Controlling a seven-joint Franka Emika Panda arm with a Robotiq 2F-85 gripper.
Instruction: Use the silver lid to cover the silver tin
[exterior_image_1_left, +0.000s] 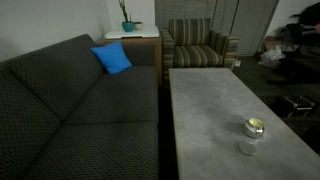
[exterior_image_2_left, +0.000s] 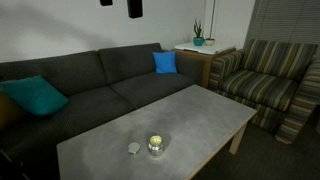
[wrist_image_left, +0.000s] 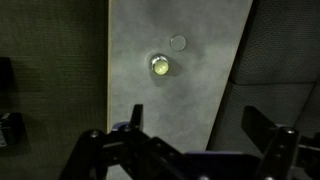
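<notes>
End effector (wrist_image_left: 193, 113): jaws wide apart, nothing between them, hanging high above the bench (wrist_image_left: 180, 100).
Tin (exterior_image_2_left: 156, 144): upright and uncovered on the bench, toward one end.
Lid (exterior_image_2_left: 134, 149): lying flat on the bench just beside the tin, a small gap between them.
Sofa (exterior_image_2_left: 100, 85): dark, running alongside the bench.

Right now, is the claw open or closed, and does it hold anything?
Claw: open, holding nothing; the silver lid and silver tin lie on the table below it.
</notes>
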